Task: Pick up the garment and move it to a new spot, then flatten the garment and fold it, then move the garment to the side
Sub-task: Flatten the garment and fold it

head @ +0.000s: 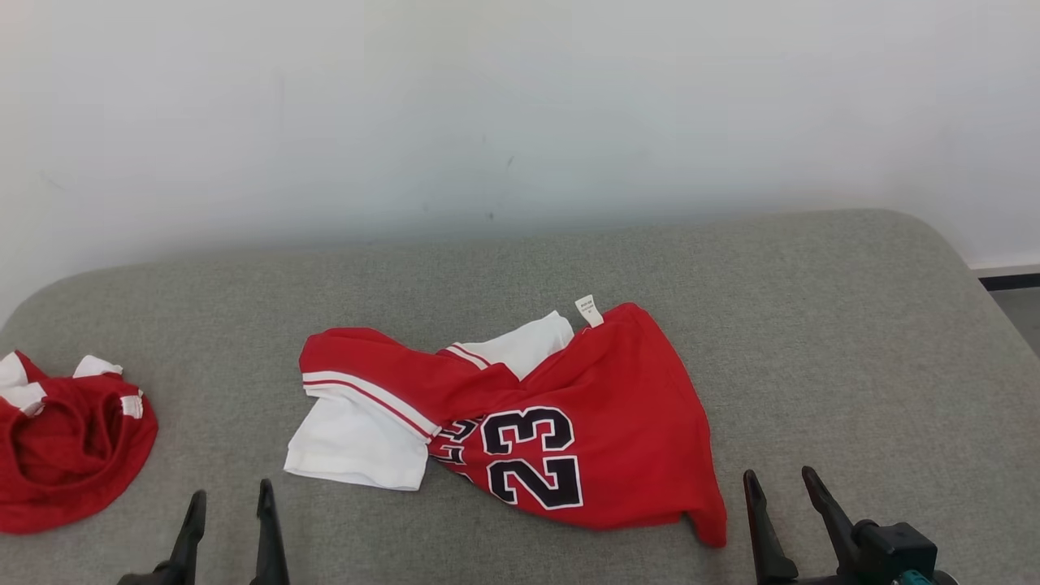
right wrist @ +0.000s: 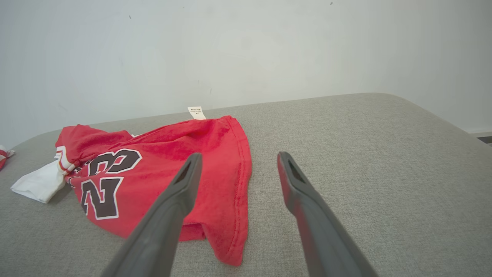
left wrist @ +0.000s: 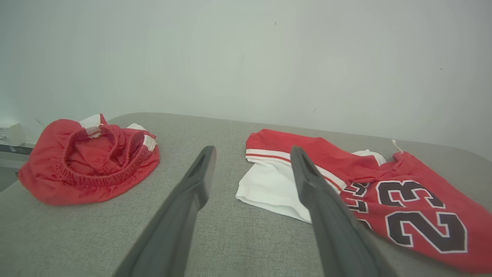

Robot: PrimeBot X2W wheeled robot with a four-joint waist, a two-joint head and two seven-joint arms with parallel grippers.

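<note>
A red jersey (head: pixel 601 422) with white sleeves and a black "23" lies crumpled in the middle of the grey padded surface (head: pixel 812 325); it also appears as the jersey (left wrist: pixel 403 196) and the jersey (right wrist: pixel 161 173) in the wrist views. A white label (head: pixel 589 310) sticks up at its far edge. My left gripper (head: pixel 231 496) stands open at the near edge, left of the jersey's white sleeve (head: pixel 357 439), holding nothing. Just right of the jersey's near corner, my right gripper (head: pixel 780 479) is open and empty too.
Red shorts (head: pixel 69 439) with white trim lie bunched at the far left of the surface, seen also as the shorts (left wrist: pixel 92 165). A pale wall (head: pixel 520 106) rises behind. The surface's right edge drops to the floor (head: pixel 1020 313).
</note>
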